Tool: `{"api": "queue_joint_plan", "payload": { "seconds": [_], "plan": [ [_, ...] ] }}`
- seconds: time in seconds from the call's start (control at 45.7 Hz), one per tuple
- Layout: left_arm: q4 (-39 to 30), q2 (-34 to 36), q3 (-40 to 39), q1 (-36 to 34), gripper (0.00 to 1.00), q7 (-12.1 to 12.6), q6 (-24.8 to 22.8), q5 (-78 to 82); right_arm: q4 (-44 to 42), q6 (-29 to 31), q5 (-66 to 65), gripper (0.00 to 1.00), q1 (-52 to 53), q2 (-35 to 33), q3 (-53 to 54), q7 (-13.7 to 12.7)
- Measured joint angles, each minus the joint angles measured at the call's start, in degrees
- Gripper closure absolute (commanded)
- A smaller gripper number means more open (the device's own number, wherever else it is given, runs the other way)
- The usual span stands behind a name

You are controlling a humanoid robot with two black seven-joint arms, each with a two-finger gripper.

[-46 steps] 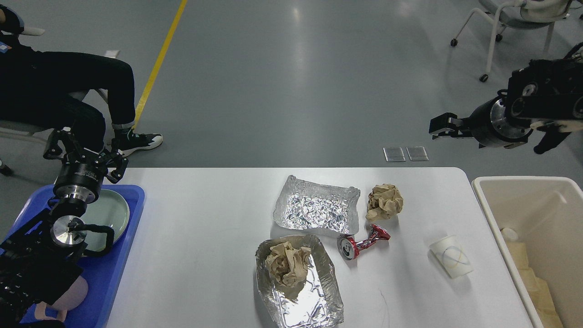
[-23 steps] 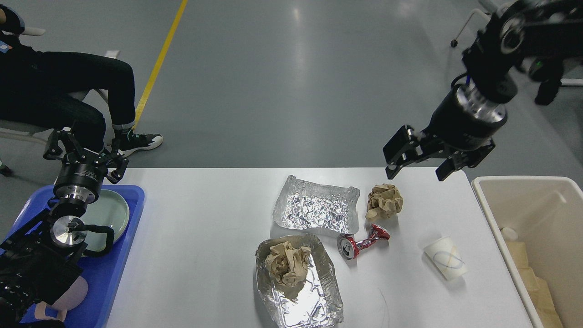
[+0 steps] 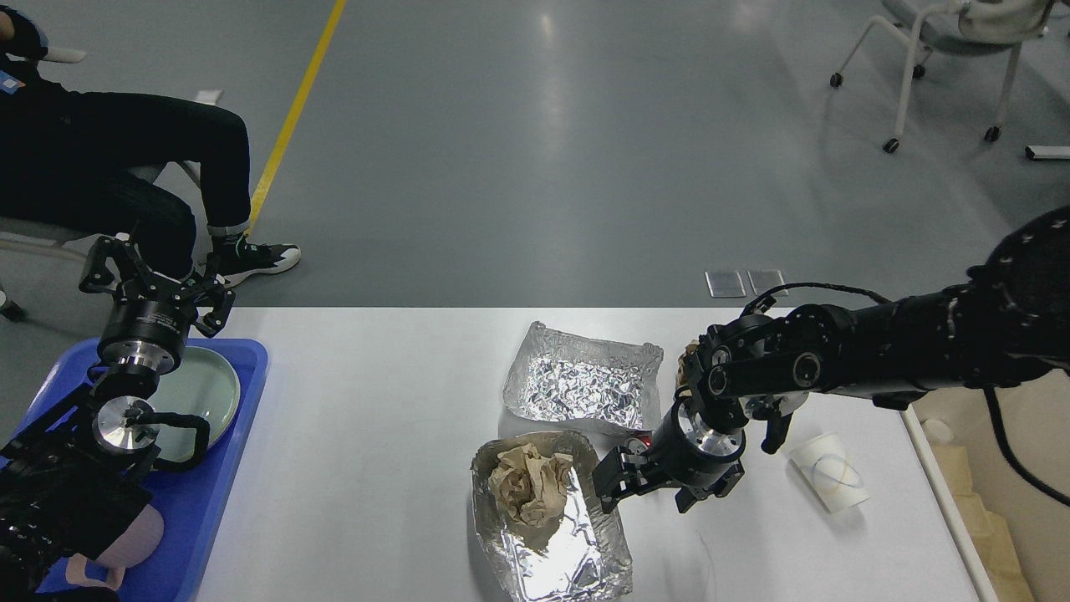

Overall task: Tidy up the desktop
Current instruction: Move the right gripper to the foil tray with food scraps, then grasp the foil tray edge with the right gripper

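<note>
Head view, taking the near foil tray (image 3: 547, 522) as the landmark: far to its left the left gripper (image 3: 155, 280) hangs over the blue tray (image 3: 213, 493) and its pale green plate (image 3: 205, 393), jaws spread wide and empty, just as it was a second ago. The white tabletop (image 3: 376, 435) carries the litter; the near foil tray holds a brown paper wad (image 3: 527, 489). Behind it lies a second foil tray (image 3: 581, 385). What changed is the right gripper (image 3: 648, 489): up in the air a moment back, it has swung down to the near tray's right edge, covering the crushed red can, jaws apparently apart, nothing visibly held. To its right lies a paper cup (image 3: 832, 481), then the beige bin (image 3: 995, 502). I reckon a pickup is starting
</note>
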Motion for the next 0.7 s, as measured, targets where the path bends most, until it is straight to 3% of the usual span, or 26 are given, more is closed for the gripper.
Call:
{"api": "queue_joint_plan", "payload": {
  "seconds": [0.35,0.503,0.613,0.7],
  "plan": [
    [0.0,0.0,0.0,0.0,0.03,0.0,0.0,0.0,-6.7,-6.6,-5.0,0.01,-9.4,4.2,0.2,0.1],
    [0.0,0.0,0.0,0.0,0.04,0.1,0.0,0.0,-7.2,-10.6,-6.1,0.09,-11.9,4.2,0.3,0.1],
    [0.0,0.0,0.0,0.0,0.04,0.1,0.0,0.0,-6.9,-12.6,-6.2,0.3,-12.8,4.2,0.5,0.1],
    [0.0,0.0,0.0,0.0,0.03,0.0,0.0,0.0,-6.5,-13.1,-6.3,0.63,-13.0,4.2,0.5,0.4]
  ]
}}
